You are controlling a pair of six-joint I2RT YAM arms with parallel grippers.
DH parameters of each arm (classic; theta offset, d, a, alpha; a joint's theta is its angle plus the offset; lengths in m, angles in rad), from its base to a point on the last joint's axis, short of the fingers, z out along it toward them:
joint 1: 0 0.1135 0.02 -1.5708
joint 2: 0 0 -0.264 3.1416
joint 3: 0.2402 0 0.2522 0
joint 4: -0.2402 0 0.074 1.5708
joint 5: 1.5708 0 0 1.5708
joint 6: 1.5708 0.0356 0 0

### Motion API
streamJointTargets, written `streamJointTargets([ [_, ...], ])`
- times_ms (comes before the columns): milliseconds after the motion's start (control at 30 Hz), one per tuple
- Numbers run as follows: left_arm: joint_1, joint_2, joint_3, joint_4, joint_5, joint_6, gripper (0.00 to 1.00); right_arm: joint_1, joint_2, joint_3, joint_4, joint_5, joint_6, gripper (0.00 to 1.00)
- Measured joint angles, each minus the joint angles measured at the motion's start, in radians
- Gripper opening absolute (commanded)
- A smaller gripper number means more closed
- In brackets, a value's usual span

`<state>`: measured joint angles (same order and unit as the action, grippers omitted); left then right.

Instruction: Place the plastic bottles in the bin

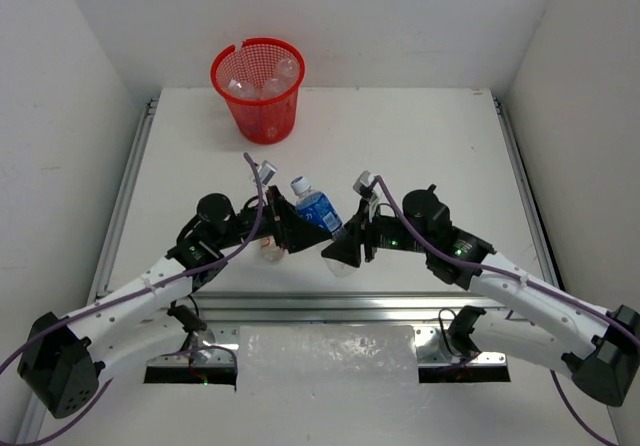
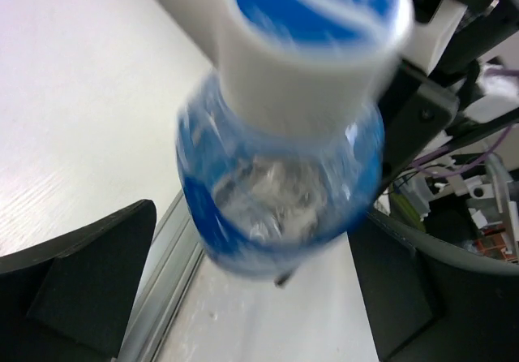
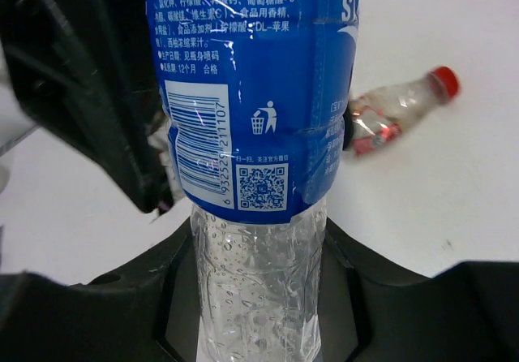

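Starting at the near edge of the white table (image 1: 430, 146), two robot arms reach inward from their bases until their tips almost meet at mid-table. The right gripper (image 1: 342, 248) has its jaws pinched on the clear lower body of a blue-labelled bottle (image 1: 318, 210). Its wrist camera shows the dark jaws hugging both sides of the plastic just below the label. The bottle is held tilted, its long axis running from the base in the right jaws up and away toward the far left, ending in a white-and-blue cap. The left gripper (image 1: 290, 231) sits just beside that cap end with its jaws spread wide, gripping nothing. In its own wrist view the cap points almost straight at the lens, between the two spread jaws, though the blur makes it hard to say whether either one touches the bottle. A red-capped bottle (image 3: 388, 118) lies on its side on the table beyond the held one, seen from the right wrist. Farthest away, at the back of the table and left of centre, stands the red mesh bin (image 1: 262, 118), upright, with a few clear bottles (image 1: 262, 78) already inside. The bin lies well apart from the held bottle, roughly along the direction its cap points. The left arm looks the nearer of the two to it, so the coming move likely turns on carrying or passing the bottle toward the far left.
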<state>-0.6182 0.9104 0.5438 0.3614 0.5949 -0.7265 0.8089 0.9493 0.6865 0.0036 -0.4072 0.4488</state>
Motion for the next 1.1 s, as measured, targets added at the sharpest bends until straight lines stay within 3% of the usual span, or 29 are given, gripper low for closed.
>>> streamJointTargets([
  [67,-0.014,0.02,0.009,0.048,-0.01,-0.016,0.76,0.0,-0.003,0.0,0.01,-0.051,-0.005,0.11],
  [100,-0.02,0.032,0.018,0.07,-0.011,-0.019,0.55,0.0,-0.003,0.0,0.01,-0.067,-0.007,0.13],
  [133,-0.025,0.045,0.031,0.085,-0.011,-0.029,0.17,0.0,-0.002,0.0,0.009,-0.074,-0.009,0.14],
  [200,-0.031,0.066,0.056,0.089,-0.006,-0.011,0.0,-0.008,-0.005,0.002,0.006,-0.068,-0.01,0.35],
  [233,-0.031,0.076,0.071,0.084,-0.006,-0.003,0.0,-0.009,-0.007,0.005,0.005,-0.061,-0.01,0.6],
  [267,-0.031,0.079,0.089,0.06,-0.01,0.006,0.0,-0.01,-0.014,0.006,0.003,-0.051,-0.006,0.98],
  [333,-0.034,0.08,0.143,-0.005,-0.047,0.024,0.0,-0.006,-0.036,0.006,-0.01,0.002,-0.017,0.99],
  [400,-0.04,0.08,0.247,-0.124,-0.175,0.06,0.0,0.003,-0.073,0.006,-0.063,0.13,-0.015,0.99],
  [467,-0.04,0.114,0.424,-0.291,-0.409,0.103,0.0,0.005,-0.12,0.002,-0.131,0.311,0.015,0.99],
  [567,-0.011,0.218,0.688,-0.407,-0.789,0.202,0.0,0.002,-0.209,-0.036,-0.249,0.583,0.101,0.99],
  [600,0.014,0.261,0.761,-0.407,-0.907,0.246,0.0,-0.002,-0.249,-0.065,-0.27,0.633,0.125,0.99],
  [700,0.182,0.431,0.924,-0.377,-1.049,0.333,0.0,-0.002,-0.379,-0.181,-0.331,0.701,0.182,0.99],
  [767,0.293,0.567,1.04,-0.428,-1.072,0.361,0.0,-0.002,-0.417,-0.213,-0.359,0.704,0.203,0.99],
  [867,0.402,0.891,1.393,-0.435,-1.051,0.413,0.0,-0.002,-0.448,-0.223,-0.417,0.698,0.23,0.99],
  [967,0.478,1.218,1.726,-0.465,-0.984,0.471,0.06,-0.002,-0.469,-0.225,-0.438,0.683,0.245,0.99],
  [1067,0.517,1.379,1.821,-0.478,-0.911,0.494,0.34,-0.002,-0.472,-0.23,-0.453,0.668,0.254,0.99],
  [1100,0.523,1.4,1.815,-0.478,-0.894,0.497,0.54,-0.002,-0.47,-0.235,-0.455,0.665,0.256,0.99],
])
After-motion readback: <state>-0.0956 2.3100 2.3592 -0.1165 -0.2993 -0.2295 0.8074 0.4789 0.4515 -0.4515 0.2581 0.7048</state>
